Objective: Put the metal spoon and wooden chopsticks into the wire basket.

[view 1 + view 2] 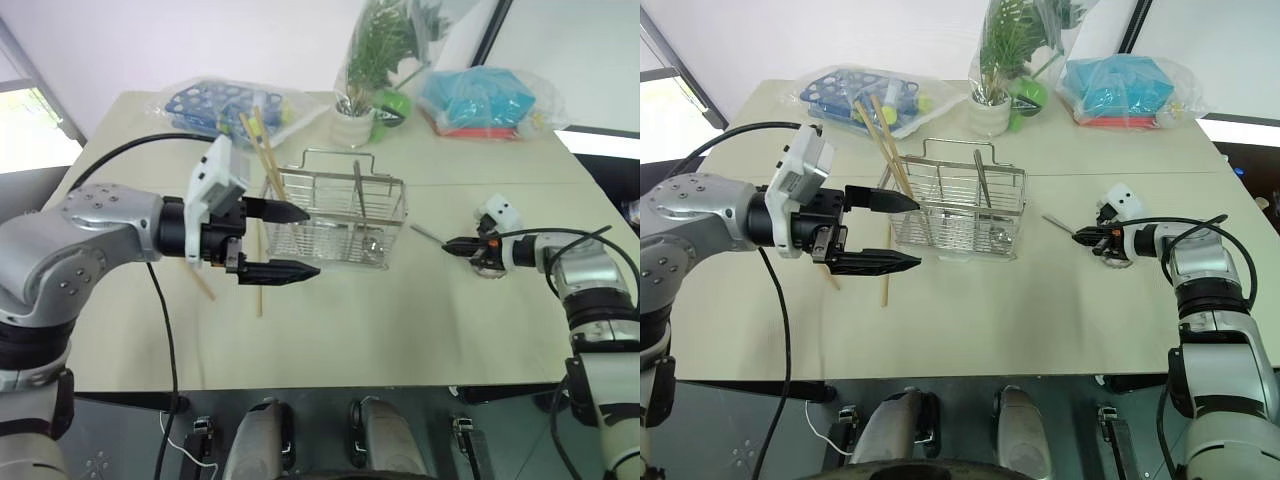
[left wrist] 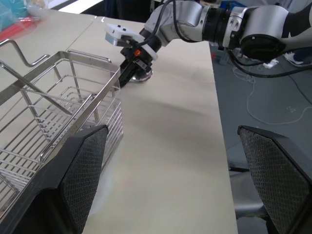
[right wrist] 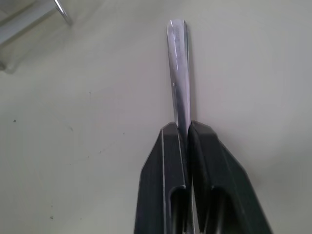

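The wire basket [image 1: 340,182] stands mid-table, with two wooden chopsticks [image 1: 262,150] leaning out of its left end and a metal handle [image 1: 358,195] upright inside. Two more chopsticks [image 1: 260,295] lie on the table at its left. My left gripper [image 1: 312,241] hovers open beside the basket's left end, above those sticks, with nothing between its fingers. To the right of the basket, the metal spoon [image 3: 178,63] lies on the table. My right gripper [image 3: 183,126] is shut on its handle, low over the tabletop. The handle's free end [image 1: 428,235] points toward the basket.
At the back of the table are a blue rack wrapped in plastic [image 1: 225,100], a potted plant [image 1: 355,120] and a blue and red package in plastic [image 1: 480,100]. Bare tabletop [image 1: 400,320] runs from the basket to the front edge.
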